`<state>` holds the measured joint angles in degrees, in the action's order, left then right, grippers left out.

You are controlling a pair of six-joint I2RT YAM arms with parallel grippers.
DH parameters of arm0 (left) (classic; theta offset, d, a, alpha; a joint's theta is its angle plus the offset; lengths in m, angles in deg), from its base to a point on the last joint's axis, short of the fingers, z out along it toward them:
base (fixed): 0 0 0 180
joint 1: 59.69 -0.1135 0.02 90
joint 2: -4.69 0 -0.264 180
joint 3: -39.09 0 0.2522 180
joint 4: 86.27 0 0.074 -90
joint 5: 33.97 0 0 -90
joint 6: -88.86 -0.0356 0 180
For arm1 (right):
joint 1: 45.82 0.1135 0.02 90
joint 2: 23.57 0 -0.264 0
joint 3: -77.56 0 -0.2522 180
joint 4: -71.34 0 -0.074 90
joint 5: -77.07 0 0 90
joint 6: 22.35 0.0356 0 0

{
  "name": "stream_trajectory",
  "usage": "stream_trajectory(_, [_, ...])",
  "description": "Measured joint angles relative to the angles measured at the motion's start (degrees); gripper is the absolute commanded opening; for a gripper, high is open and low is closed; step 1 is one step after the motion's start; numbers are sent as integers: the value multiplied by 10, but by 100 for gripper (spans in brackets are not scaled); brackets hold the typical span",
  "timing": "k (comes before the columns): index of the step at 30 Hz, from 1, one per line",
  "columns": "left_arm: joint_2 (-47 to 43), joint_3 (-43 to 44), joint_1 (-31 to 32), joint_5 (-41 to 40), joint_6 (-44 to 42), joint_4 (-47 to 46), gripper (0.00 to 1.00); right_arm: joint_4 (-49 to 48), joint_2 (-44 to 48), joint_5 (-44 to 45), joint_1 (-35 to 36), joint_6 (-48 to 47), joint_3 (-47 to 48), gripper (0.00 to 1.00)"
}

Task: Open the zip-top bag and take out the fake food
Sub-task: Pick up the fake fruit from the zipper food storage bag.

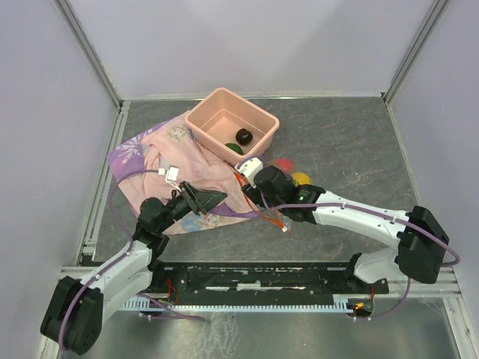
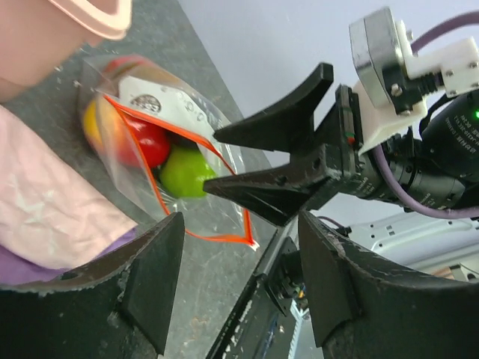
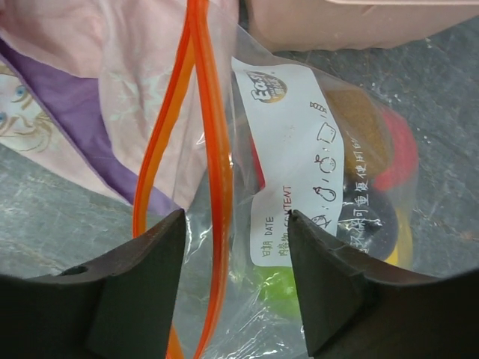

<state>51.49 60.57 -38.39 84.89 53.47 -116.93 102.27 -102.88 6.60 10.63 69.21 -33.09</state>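
From above, the zip-top bag [image 1: 288, 168] lies on the bench [image 1: 352, 142] just in front of the salmon-pink tub [image 1: 202, 103], partly hidden under the right arm. The fake food [image 1: 301, 178] shows red and yellow through the film. The right tool [image 1: 253, 200] sits at the bag's near end, where the orange zip strip [image 1: 269, 215] trails out. The left tool [image 1: 215, 203] points toward it from over the pink-and-purple cloth [image 1: 161, 161], its jaws spread. A dark round piece [image 1: 243, 136] and a green piece [image 1: 233, 148] lie inside the tub.

The left wrist view shows the left tool [image 2: 239, 284] wide, with nothing between its fingers. Beyond it the bag [image 2: 127, 105] gapes (its orange rim forms an open loop) around red, green and yellow fruit. The right tool [image 2: 213, 161] stands at that mouth with its fingers apart; I cannot tell whether they touch the plastic.

The right wrist view shows the right tool [image 3: 236, 221] with jaws apart. The zip strip [image 3: 217, 149] runs up between them, nearer the left finger, and is not pinched. The bag's white label [image 3: 292, 149] covers most of the food behind it.
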Motion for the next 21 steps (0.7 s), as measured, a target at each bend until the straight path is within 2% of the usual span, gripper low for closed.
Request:
stream_trajectory(7, [47,0,88,-51,1,-31,51,5,-13,55,10,-8,6,34])
stream_trajectory(14, [115,6,143,-93,4,-65,49,2,-13,75,11,-5,5,9])
stream_trajectory(17, [140,17,164,-109,10,-72,49,-4,-12,76,11,1,5,3])
stream_trajectory(21, [174,33,189,-132,22,-93,50,-16,2,71,11,15,-6,2])
